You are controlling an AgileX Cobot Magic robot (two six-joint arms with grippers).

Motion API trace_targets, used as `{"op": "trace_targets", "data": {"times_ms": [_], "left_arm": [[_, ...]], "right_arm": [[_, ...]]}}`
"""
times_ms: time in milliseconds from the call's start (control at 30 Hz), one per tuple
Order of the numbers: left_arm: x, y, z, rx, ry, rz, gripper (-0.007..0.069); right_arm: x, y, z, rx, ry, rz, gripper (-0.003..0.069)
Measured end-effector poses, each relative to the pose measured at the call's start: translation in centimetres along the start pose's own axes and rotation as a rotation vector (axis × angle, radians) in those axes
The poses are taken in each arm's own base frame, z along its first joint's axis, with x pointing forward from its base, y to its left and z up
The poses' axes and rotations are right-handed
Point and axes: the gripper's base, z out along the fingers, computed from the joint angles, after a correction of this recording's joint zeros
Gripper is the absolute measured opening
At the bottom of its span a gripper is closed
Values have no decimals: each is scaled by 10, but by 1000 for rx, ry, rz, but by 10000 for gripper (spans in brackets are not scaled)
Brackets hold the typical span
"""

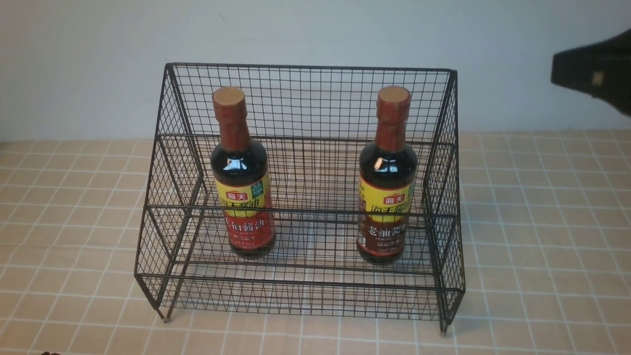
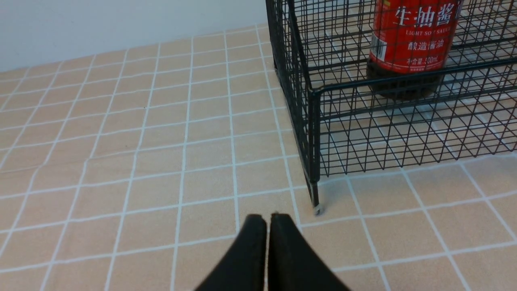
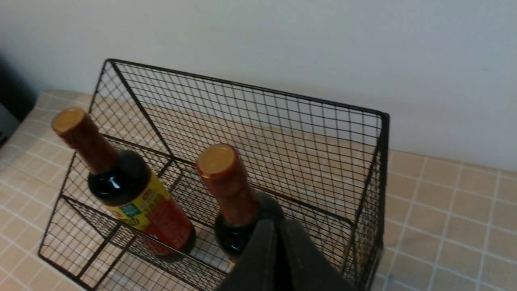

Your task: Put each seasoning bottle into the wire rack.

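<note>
Two seasoning bottles stand upright on the lower shelf of the black wire rack (image 1: 305, 67). The bright red-labelled bottle (image 1: 242, 197) is on the left and the brown-labelled bottle (image 1: 387, 197) on the right, well apart. My left gripper (image 2: 268, 218) is shut and empty, low over the table just in front of the rack's front left foot (image 2: 317, 208), with the red-labelled bottle (image 2: 412, 36) beyond the mesh. My right gripper (image 3: 278, 224) is shut and empty, held high to the right of the rack (image 3: 242, 85), looking down on both bottles (image 3: 137, 194) (image 3: 230, 182). Its arm (image 1: 596, 74) shows at the upper right.
The rack stands on a tan tiled tabletop (image 1: 542, 222) close to a white wall (image 1: 315, 29). A dark object (image 3: 12, 101) sits at the table's far left edge in the right wrist view.
</note>
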Motion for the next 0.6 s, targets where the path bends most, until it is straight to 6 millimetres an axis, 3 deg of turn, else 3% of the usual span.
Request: {"op": "trace_targets", "data": {"times_ms": [267,600], "left_arm": [[0,0,0,0,0,0,-7],[0,0,0,0,0,0,-7]], "right_arm": [[0,1,0,-10,0,-50,-11],[-1,-24,-7,237,12,-382,-11]]}}
